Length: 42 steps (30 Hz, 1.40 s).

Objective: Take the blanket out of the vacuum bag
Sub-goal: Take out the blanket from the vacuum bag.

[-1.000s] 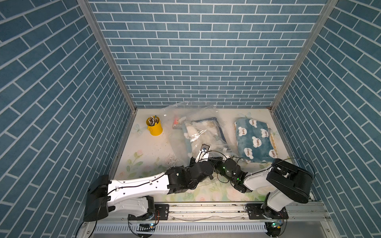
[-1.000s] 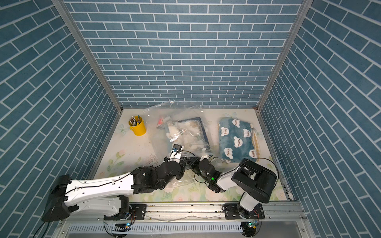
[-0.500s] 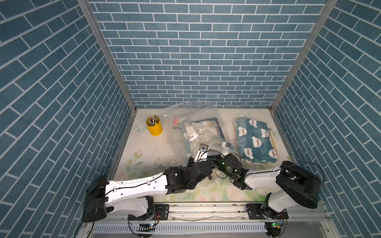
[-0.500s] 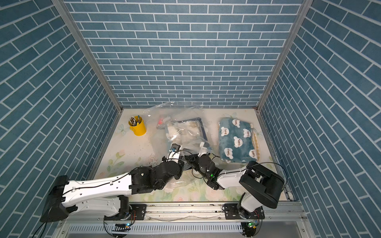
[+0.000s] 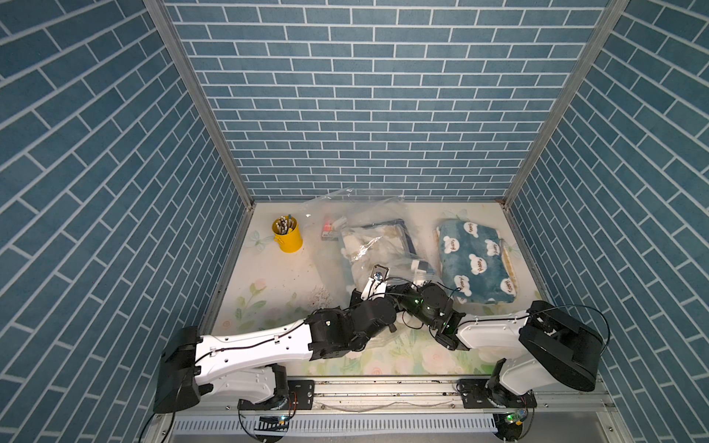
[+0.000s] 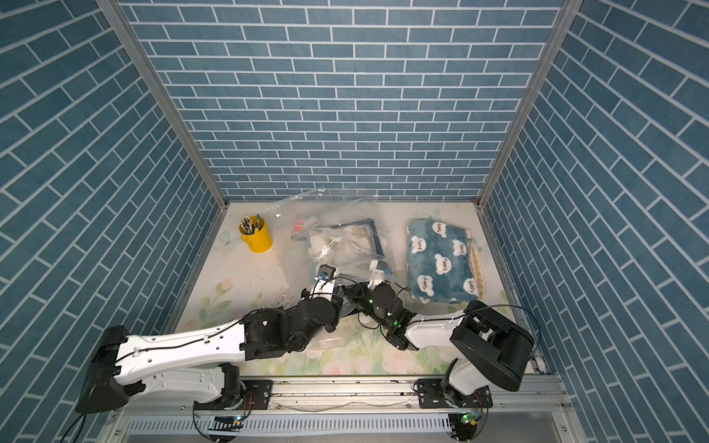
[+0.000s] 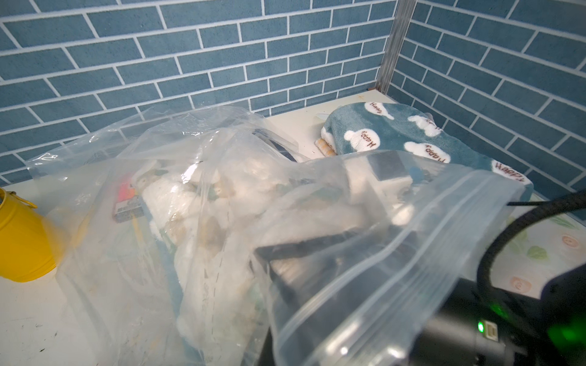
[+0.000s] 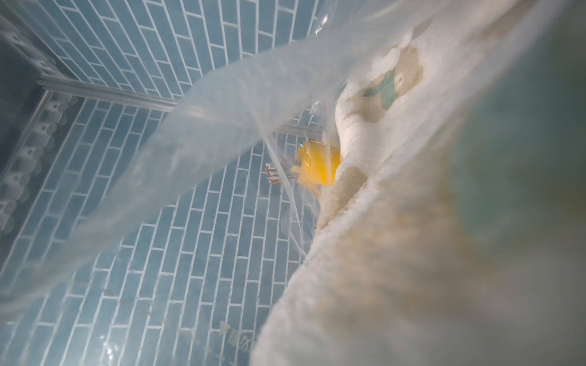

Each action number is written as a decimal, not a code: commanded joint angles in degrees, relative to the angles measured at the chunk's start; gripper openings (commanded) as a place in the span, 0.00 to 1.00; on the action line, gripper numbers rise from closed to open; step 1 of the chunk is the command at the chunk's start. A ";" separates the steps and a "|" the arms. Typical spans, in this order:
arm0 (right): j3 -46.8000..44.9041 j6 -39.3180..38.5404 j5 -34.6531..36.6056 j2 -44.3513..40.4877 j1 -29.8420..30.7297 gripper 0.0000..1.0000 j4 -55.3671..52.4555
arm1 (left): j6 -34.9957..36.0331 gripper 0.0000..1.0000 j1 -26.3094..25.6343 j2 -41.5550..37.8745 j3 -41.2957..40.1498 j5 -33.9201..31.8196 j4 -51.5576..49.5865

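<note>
Clear bag (image 5: 337, 214) mid-table, white blanket (image 5: 368, 245) still inside. My left gripper (image 5: 378, 273) is clenched at the bag's mouth; my right gripper (image 5: 418, 267) is clenched inside, against the blanket. If it caught plastic too, pulling would drag the whole bag.

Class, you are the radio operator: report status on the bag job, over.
Left pincer shut on bag lip. Right pincer shut inside bag, beside blanket; grip unclear. Blanket not yet out. Blue blanket lies beside bag.
</note>
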 commanded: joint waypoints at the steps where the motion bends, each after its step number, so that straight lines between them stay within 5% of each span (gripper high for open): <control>1: -1.68 -4.06 -2.61 -2.37 0.88 0.00 2.99 | -0.30 0.00 -0.19 2.18 2.82 -1.61 0.73; 10: -12.86 -7.41 2.78 -10.19 6.95 0.00 6.88 | -1.59 0.00 0.15 4.96 3.72 -0.99 3.12; 18: -15.08 -13.73 5.53 -24.32 9.71 0.00 -3.32 | -2.40 0.00 0.54 6.97 4.13 -1.37 3.51; 22: -9.30 -20.11 4.64 -37.25 9.76 0.00 -25.37 | -5.68 0.00 1.93 8.54 4.97 -1.49 1.58; 32: -6.76 -22.81 4.97 -57.53 9.72 0.00 -42.07 | -11.79 0.00 3.88 11.48 7.23 -3.79 0.46; 42: 8.57 -33.19 8.49 -58.92 9.63 0.00 -49.76 | -15.78 0.00 7.89 10.24 2.83 -1.98 6.39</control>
